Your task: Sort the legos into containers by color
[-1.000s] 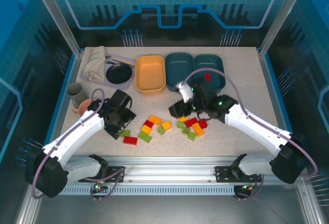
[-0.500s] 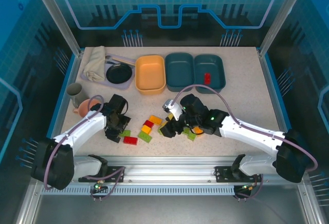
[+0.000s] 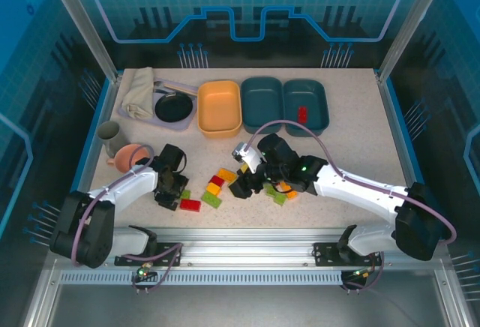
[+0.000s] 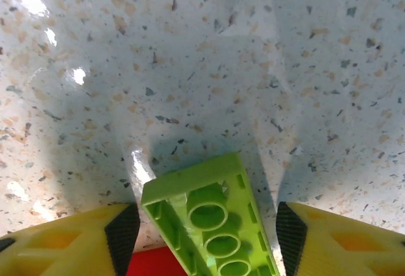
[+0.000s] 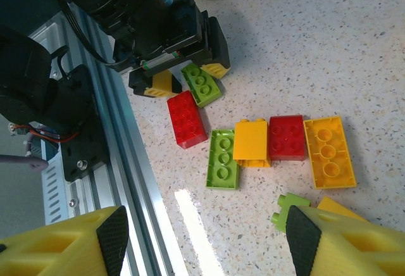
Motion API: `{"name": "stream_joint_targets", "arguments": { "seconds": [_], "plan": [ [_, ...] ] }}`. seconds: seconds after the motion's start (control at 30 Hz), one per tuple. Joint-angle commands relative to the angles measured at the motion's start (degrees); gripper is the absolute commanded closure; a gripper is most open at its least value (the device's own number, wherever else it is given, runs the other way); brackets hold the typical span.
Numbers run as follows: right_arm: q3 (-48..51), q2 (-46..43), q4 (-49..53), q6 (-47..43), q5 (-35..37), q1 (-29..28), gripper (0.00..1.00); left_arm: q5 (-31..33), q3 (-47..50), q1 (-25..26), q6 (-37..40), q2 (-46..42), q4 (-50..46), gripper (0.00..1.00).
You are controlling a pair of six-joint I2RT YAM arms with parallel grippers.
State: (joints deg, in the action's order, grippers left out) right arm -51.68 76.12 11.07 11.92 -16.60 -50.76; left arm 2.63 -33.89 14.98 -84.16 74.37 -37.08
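Lime, red and orange-yellow legos point(image 3: 226, 175) lie scattered on the table's front middle. Down at the pile's left end, my left gripper point(image 3: 174, 190) is open, with its jaws either side of an upside-down lime brick point(image 4: 215, 222) and a narrow gap on each side. That brick point(image 5: 201, 84) leans on a red brick point(image 5: 187, 118). My right gripper point(image 5: 209, 244) hovers open over the pile point(image 3: 251, 183) with nothing between its fingers. At the back stand the containers: an orange-yellow tub point(image 3: 219, 107), a teal tub point(image 3: 262, 102), and a second teal tub point(image 3: 315, 102) holding a red brick point(image 3: 302, 113).
A pink bowl point(image 3: 133, 154) and grey cup point(image 3: 111, 136) sit just behind my left arm. A black pan point(image 3: 172, 106) and folded cloth point(image 3: 139, 91) lie at the back left. The aluminium rail point(image 5: 139, 181) runs along the near edge, close to the bricks.
My right arm shifted a little left and toward the front over the pile. My left gripper settled lower and narrowed its jaws round the lime brick.
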Motion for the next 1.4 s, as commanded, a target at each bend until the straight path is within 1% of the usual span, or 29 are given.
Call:
{"name": "stream_joint_targets", "arguments": {
  "seconds": [0.0,0.2,0.33,0.5,0.63,0.8,0.93,1.1,1.2,1.37],
  "plan": [
    [-2.1,0.89,-0.26,-0.02,-1.33,-0.91,0.31,-0.13,2.29,-0.74,-0.76,2.39,5.32,0.41],
    [-2.34,1.22,0.16,-0.06,-0.92,-0.88,0.31,0.67,2.25,-0.79,0.08,3.22,6.48,0.55],
    [-2.54,1.46,0.35,0.19,-0.76,-0.91,0.31,0.48,2.41,-0.83,0.78,4.18,8.58,0.62],
    [-2.63,1.38,0.7,0.54,-0.2,-0.85,0.31,0.77,1.7,-0.83,2.04,3.37,9.85,0.67],
    [-2.63,0.2,1.06,1.69,2.2,-0.03,0.32,1.66,-2.13,-0.77,4.38,0.87,6.57,0.7],
    [-2.2,-3.11,0.45,6.24,6.93,4.6,0.32,2.86,-13.21,-0.16,11.0,-0.11,0.31,0.7],
    [-1.98,-5.35,0.11,9.7,11.9,9.18,0.32,2.11,-25.22,1.1,17.29,4.92,-2.3,0.7],
    [-4.41,-4.41,1.97,13.73,15.45,14.58,0.32,2.34,-43.29,3.23,26.32,17.05,-5.65,0.7],
    [-6.0,-2.72,1.25,15.87,15.0,17.57,0.32,1.16,-53.07,3.39,29.73,25.83,-6.98,0.7],
    [-8.17,0.41,-4.21,20.38,13.09,21.41,0.31,1.28,-69.83,3.32,34.45,41.38,-11.53,0.7]
  ]
}}
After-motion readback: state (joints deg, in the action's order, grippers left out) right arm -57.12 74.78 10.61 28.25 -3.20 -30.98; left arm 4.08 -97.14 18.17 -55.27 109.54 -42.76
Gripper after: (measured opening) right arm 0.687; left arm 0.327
